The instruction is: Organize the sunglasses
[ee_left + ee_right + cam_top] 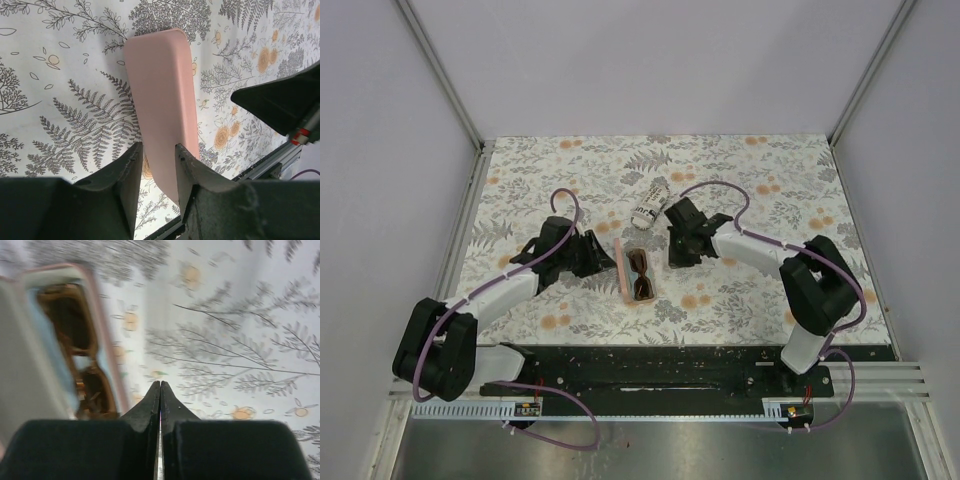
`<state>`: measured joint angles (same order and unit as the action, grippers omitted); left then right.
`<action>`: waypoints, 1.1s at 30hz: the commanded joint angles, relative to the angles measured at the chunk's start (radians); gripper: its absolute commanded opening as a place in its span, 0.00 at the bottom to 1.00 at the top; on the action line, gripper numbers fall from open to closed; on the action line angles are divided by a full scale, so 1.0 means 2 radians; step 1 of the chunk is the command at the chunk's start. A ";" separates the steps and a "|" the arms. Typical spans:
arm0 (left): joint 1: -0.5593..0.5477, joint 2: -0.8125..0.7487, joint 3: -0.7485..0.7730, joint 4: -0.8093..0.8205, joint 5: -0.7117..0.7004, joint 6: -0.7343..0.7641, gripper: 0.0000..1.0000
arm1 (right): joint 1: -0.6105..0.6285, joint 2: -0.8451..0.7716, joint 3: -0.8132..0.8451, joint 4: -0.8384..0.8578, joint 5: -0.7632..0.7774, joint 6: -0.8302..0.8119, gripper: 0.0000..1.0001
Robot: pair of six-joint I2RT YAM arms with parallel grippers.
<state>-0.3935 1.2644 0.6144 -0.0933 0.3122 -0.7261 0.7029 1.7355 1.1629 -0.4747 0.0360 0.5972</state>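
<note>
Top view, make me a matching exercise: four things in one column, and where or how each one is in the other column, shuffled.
Things:
1. brown sunglasses
2. left end effector
3. right end effector
4. soft pouch

States:
A. shut, empty, just right of the pink case
B. lying on the table beyond the case
C. inside the open case
D. fingers on the outer side of the upright lid

Pairs: 1-C, 2-D, 3-A, 4-B
</note>
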 commanded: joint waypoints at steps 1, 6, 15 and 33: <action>-0.003 0.011 0.005 0.035 0.020 0.003 0.34 | -0.012 0.010 -0.037 0.049 -0.016 0.014 0.00; -0.005 0.019 0.007 0.044 0.028 0.000 0.26 | -0.012 0.055 -0.052 0.099 -0.074 0.027 0.00; -0.029 0.049 0.016 0.070 0.033 -0.006 0.17 | -0.008 0.092 -0.051 0.137 -0.126 0.044 0.00; -0.007 -0.072 -0.022 0.047 0.014 -0.054 0.27 | -0.007 0.083 -0.057 0.135 -0.122 0.040 0.00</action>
<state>-0.4236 1.2015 0.5861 -0.0498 0.3218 -0.7963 0.6731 1.8668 1.0718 -0.1886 -0.2047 0.6823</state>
